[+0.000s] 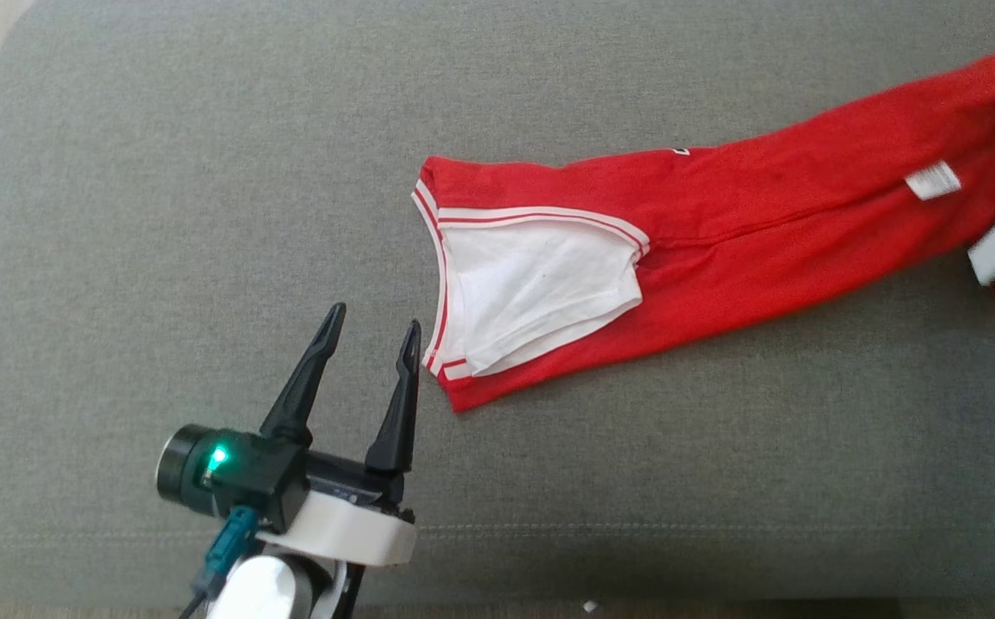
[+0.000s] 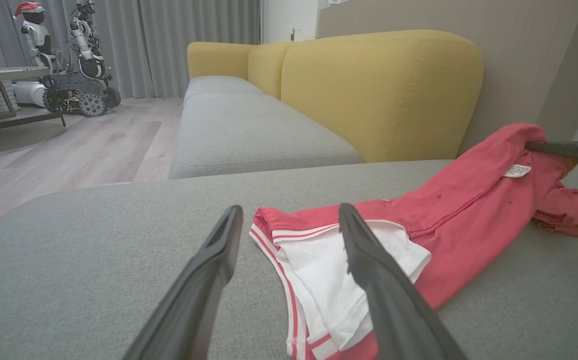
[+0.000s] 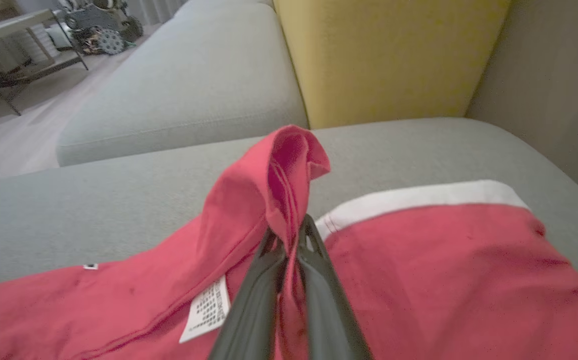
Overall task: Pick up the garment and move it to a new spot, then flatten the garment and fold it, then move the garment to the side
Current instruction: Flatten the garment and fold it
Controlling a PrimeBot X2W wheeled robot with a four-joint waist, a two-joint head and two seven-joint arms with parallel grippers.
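A red sleeveless jersey (image 1: 721,249) lies stretched across a grey fabric sofa cushion (image 1: 162,215), running from the middle of the head view up toward its right edge. Its near end, edged with white red-striped trim around a white panel (image 1: 540,292), rests flat on the cushion, and a small white tag (image 1: 933,180) shows on the red cloth near the far end. The right end effector (image 3: 289,232) has its two dark fingers pressed together on a bunched fold of the red fabric at that far end, and the fold stands up in a peak above the cushion. The left end effector (image 1: 376,317) sits just beside the trimmed end, fingers spread wide, holding nothing and apart from the cloth. A yellow upholstered backrest (image 2: 378,95) rises behind the cushion
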